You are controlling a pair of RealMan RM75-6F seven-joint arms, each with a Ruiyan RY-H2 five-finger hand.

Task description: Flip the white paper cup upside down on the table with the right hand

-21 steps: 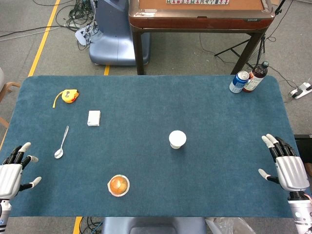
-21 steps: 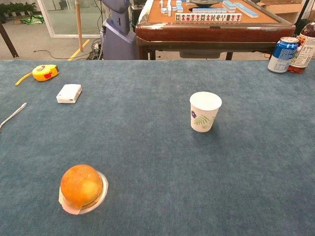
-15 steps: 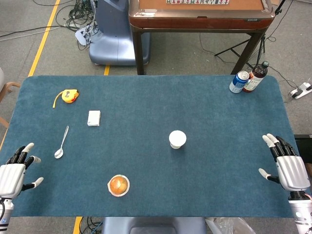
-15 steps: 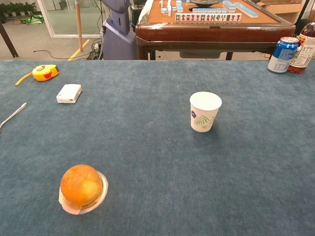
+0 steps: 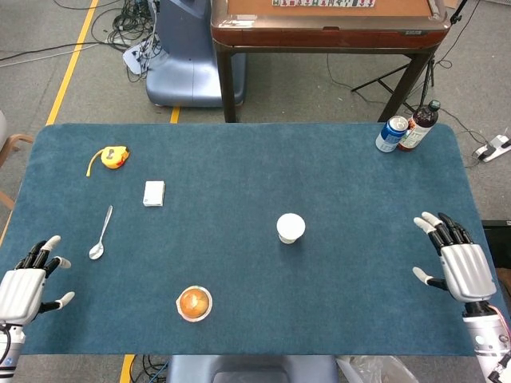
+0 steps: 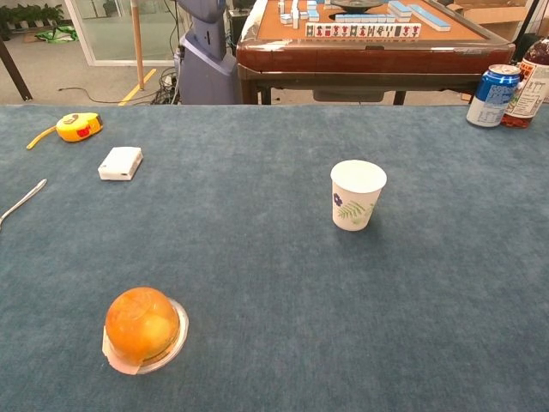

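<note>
The white paper cup (image 5: 291,227) stood upright, mouth up, mid-counter (image 5: 239,159). The right hand (image 5: 455,259) hovered empty at the counter's right edge, fingers spread, well apart from it.

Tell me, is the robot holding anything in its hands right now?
No, nothing is held. The left hand and right hand are both open and empty, and the white paper cup stands alone, untouched.

Each robot hand is showing a silver-grey metal back plate, black finger segments and white fingertips: the left robot hand (image 5: 21,289) beside its pale wrist, the right robot hand (image 5: 457,263) above a light grey wrist cuff where thin red wiring is running down the forearm.
</note>
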